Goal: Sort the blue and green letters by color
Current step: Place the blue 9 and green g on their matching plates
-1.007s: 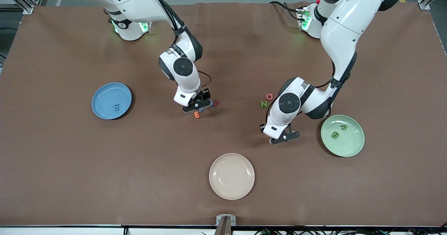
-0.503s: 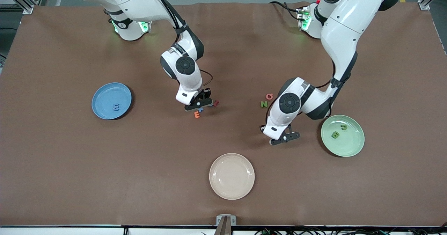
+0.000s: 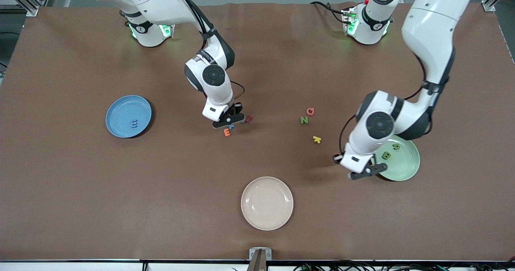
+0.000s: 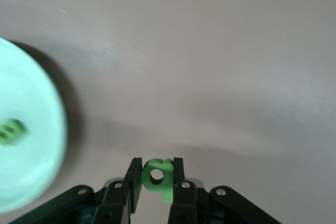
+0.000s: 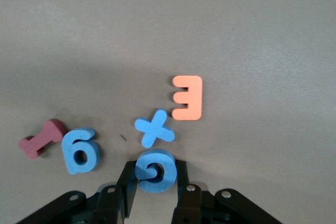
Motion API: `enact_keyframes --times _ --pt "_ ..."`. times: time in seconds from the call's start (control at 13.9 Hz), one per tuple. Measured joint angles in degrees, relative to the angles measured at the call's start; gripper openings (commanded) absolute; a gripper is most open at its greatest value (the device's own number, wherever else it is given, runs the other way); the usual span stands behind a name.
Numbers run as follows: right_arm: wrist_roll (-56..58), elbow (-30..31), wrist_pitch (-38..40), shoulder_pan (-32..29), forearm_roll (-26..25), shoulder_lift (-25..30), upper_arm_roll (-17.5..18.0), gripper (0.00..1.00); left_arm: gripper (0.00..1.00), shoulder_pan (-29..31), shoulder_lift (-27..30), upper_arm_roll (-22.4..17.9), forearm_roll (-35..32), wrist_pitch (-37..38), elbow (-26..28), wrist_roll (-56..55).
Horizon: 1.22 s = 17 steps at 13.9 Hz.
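Note:
My left gripper is shut on a green letter b and hangs over the table at the rim of the green plate. A green B and a green u lie in that plate. A green N lies on the table mid-way between the arms. My right gripper is down on the table, shut on a blue G. A blue x and a blue g lie right beside it. A blue E rests in the blue plate.
An orange E and a dark red letter lie among the blue ones. A pink Q sits by the N, a yellow k a little nearer the front camera. A beige plate stands near the front edge.
The left arm has swung from beside the N toward the green plate with the green b, uncovering the yellow k. The right gripper has closed on the blue G.

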State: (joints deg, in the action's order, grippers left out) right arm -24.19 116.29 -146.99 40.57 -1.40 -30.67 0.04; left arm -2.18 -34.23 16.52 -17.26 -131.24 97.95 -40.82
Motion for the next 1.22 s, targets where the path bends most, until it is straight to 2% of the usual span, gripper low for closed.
enact_keyframes --times 0.14,0.29,0.58,0.93,1.15,1.22 --pt "0.24 -0.70 3.78 -1.09 -0.16 0.40 -0.65 0.00 0.03 3.27 0.27 -0.09 -0.02 2.11 0.10 5.20" --pt "3.29 -2.59 12.53 -3.71 -0.42 2.46 -1.02 0.00 0.03 6.88 0.29 -0.17 -0.03 2.98 0.61 10.26" --pt "18.82 -3.00 25.51 -14.03 -0.78 10.41 -1.43 0.00 0.07 13.06 0.40 -0.20 -0.04 3.37 1.97 16.63" --pt "40.56 6.12 27.07 -29.55 -0.90 18.30 -1.58 0.00 0.09 14.84 0.12 -0.05 -0.04 2.70 5.78 17.67" --pt "51.03 9.91 25.81 -37.51 -0.96 20.15 -1.54 0.07 0.12 14.77 -0.59 0.03 -0.04 0.63 6.81 17.67" --pt "53.93 10.31 25.58 -40.20 -0.96 20.15 -1.56 0.07 0.17 14.78 -0.83 0.01 -0.04 0.00 6.88 17.67"
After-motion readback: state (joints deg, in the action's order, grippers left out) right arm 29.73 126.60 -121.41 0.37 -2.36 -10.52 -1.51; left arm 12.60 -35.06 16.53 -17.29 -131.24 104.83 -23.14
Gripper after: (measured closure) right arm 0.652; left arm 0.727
